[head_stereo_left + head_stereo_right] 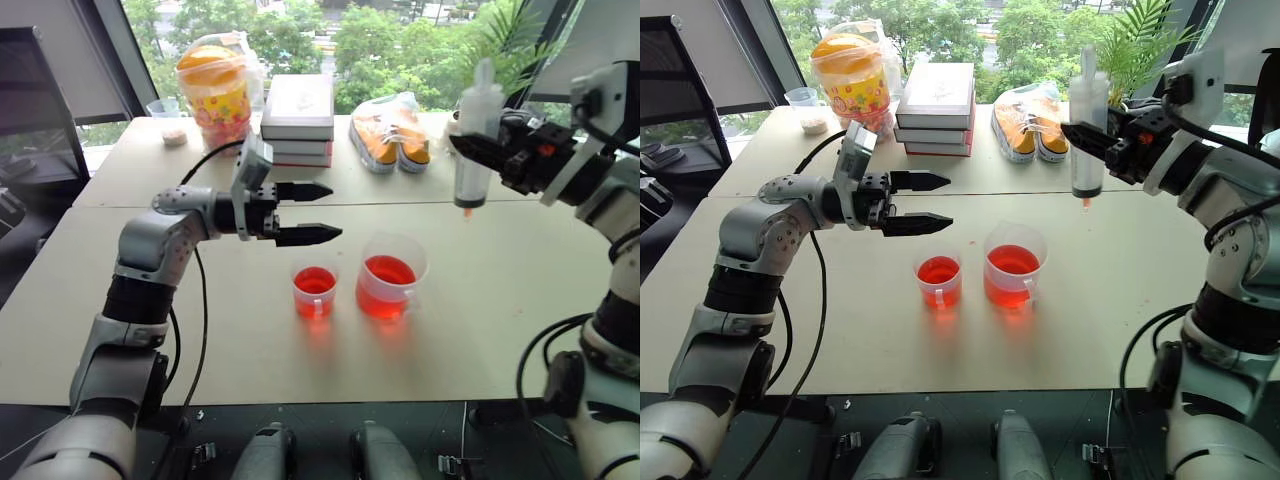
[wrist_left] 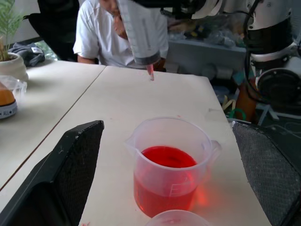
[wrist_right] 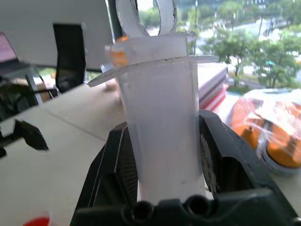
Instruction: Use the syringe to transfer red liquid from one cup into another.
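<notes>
Two clear cups stand side by side in the middle of the table, both holding red liquid [image 1: 387,272]. The larger cup [image 1: 390,278] with a handle is on the right, the smaller cup [image 1: 315,292] on the left. My right gripper [image 1: 468,148] is shut on the barrel of the syringe [image 1: 478,105]. It holds the syringe upright, orange tip down, above the table and to the right of the larger cup. My left gripper [image 1: 333,211] hovers open and level, just above and left of the smaller cup. In the left wrist view its fingers [image 2: 70,174] frame the larger cup [image 2: 171,165].
At the back of the table are a stack of books [image 1: 298,120], a jar of snacks [image 1: 215,90], bagged orange shoes [image 1: 392,135] and a small cup [image 1: 165,108]. A person in a white shirt [image 2: 117,33] sits beyond the table's far right end.
</notes>
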Robot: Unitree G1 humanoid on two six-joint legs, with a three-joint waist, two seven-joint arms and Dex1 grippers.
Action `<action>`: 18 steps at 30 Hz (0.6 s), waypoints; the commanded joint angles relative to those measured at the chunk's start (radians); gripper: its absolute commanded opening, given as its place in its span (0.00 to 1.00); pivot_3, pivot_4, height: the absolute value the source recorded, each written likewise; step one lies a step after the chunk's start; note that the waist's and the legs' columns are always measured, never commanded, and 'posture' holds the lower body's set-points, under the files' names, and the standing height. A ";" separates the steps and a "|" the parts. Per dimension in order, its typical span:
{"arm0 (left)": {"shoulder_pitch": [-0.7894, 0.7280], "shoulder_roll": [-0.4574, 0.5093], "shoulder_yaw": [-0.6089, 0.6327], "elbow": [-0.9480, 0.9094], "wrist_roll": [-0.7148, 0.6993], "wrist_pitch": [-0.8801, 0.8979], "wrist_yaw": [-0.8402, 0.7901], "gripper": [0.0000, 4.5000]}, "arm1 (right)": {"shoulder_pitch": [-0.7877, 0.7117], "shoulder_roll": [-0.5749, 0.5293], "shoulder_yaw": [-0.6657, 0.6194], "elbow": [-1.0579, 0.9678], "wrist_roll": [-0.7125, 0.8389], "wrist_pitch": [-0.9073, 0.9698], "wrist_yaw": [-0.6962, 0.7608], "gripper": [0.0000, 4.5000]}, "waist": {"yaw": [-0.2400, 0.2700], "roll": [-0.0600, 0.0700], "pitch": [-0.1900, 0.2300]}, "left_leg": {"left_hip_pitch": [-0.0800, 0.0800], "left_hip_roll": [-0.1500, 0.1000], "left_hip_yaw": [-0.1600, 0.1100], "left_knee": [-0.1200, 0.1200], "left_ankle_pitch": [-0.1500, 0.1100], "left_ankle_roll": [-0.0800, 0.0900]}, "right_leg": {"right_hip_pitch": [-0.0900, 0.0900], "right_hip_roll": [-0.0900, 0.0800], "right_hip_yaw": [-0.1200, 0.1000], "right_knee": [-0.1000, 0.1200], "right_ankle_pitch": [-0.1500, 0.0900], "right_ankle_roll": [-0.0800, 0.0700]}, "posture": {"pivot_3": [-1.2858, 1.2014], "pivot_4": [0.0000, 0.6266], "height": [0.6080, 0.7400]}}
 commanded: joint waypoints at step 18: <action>-0.198 -0.138 -0.065 0.155 0.088 -0.103 -0.112 1.00 | 0.556 0.266 0.303 -0.065 -0.041 -0.632 -0.128 0.31 | -0.004 -0.001 -0.001 | 0.001 -0.001 0.001 0.000 0.000 0.000 | 0.001 0.001 -0.001 0.000 0.000 0.000 | 0.52 0.24 1.00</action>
